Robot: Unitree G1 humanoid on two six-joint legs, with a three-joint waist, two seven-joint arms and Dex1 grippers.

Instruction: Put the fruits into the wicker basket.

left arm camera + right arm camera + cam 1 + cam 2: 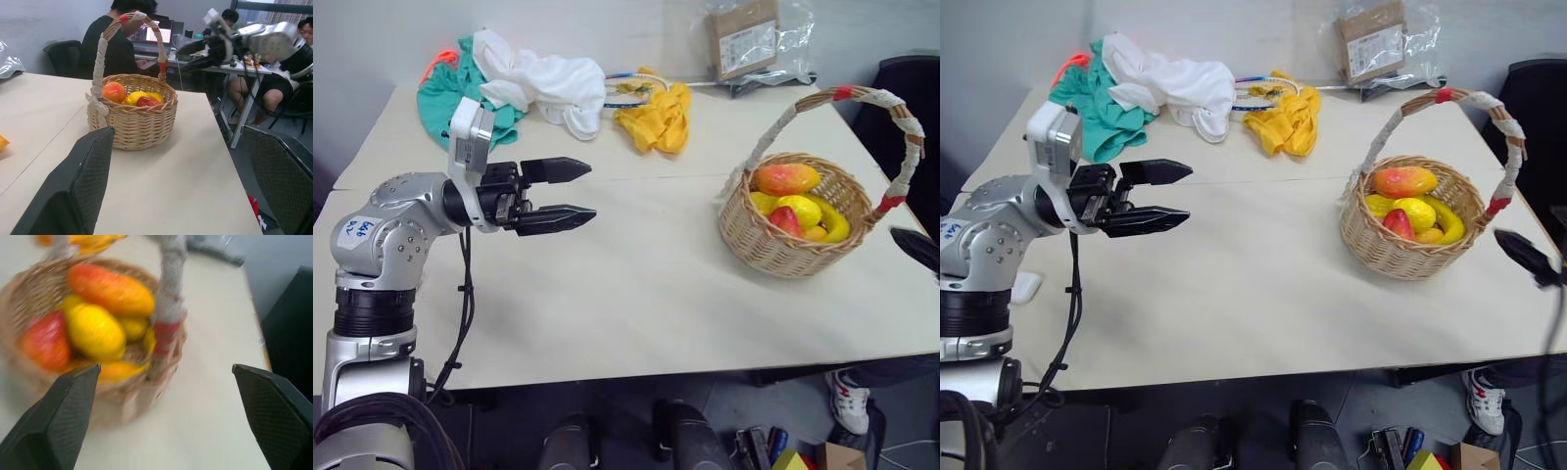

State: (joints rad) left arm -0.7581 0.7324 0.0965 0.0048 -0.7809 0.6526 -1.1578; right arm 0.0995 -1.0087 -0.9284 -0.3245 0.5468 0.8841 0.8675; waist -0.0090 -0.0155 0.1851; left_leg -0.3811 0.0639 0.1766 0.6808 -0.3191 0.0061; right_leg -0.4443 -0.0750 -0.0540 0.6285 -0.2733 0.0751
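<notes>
**Q:** Fruits: where did they lie?

**A:** Both lay inside the wicker basket (791, 240). The long orange-red mango (787, 178) rested on top at the back, and the small red apple (785, 219) sat lower at the front, among yellow lemons (805, 209) and a banana (839, 225).

**Q:** And the basket itself?

**A:** It stood upright on the pale table (636, 294), toward the robot's right side, its arched handle (904, 147) wrapped in pale cord with red bands.

**Q:** How was the left gripper set?

**A:** The left gripper (570, 192) hung above the table, well apart from the basket, pointing across toward it. Its two black fingers stood apart with nothing between them.

**Q:** The right gripper?

**A:** The right gripper (193, 55) was off the table's right edge, near the basket but not touching it. In its own wrist view the two fingers (58, 423) were spread wide and empty, with the basket beyond them.

**Q:** What else lay on the table?

**A:** At the far side lay a heap of cloths, green (460, 93), white (548, 78) and yellow (658, 117), and a cardboard box in a clear bag (749, 39). People (115, 46) sat at desks beyond the table.
</notes>
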